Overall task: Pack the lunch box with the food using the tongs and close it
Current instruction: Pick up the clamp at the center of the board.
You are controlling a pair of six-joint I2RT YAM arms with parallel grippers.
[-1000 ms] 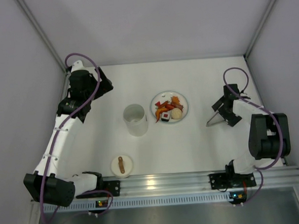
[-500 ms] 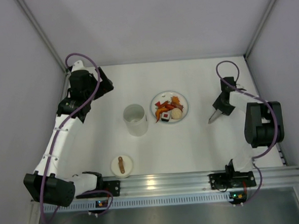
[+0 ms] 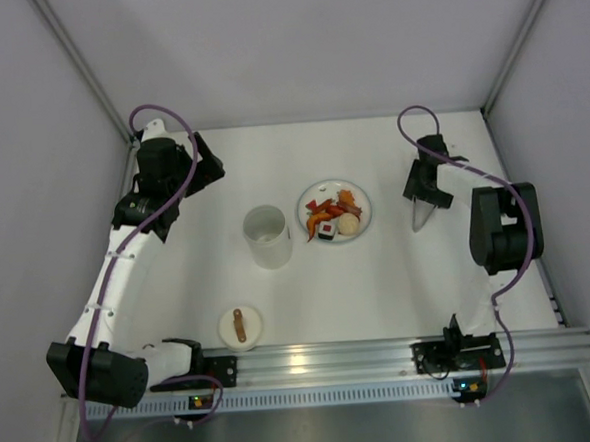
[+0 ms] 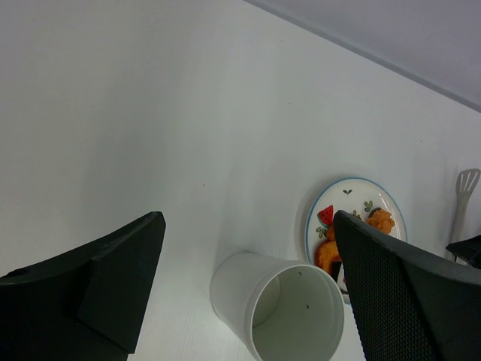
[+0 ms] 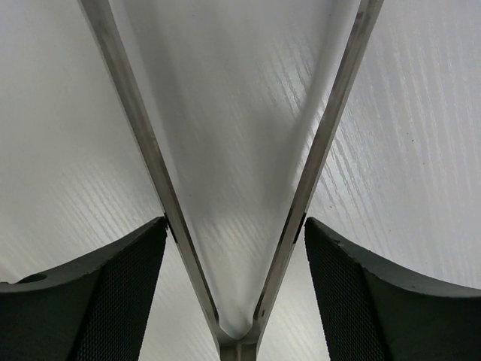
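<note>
The lunch box [image 3: 267, 236] is a white open cup standing left of the plate; the left wrist view looks into it [image 4: 234, 292]. Its lid [image 3: 240, 326] with a brown strap lies near the front rail. The food [image 3: 330, 217] is piled on the plate: orange and red pieces, a beige ball and a sushi cube. At the right, my right gripper [image 3: 422, 193] is shut on the tongs [image 3: 418, 216]. In the right wrist view both fingers [image 5: 113, 289] press the outer sides of the tongs' two arms [image 5: 331, 128] near the joint. At the far left, my left gripper [image 3: 207, 166] is open and holds nothing.
The plate [image 3: 365, 201] sits at the middle of the white table. Grey walls close the table on the left, back and right. An aluminium rail [image 3: 314, 360] runs along the near edge. The right arm's cable loops above its wrist.
My right gripper has moved up and left towards the back of the table with the tongs, which turned from slanting to nearly straight. The left arm has not moved.
</note>
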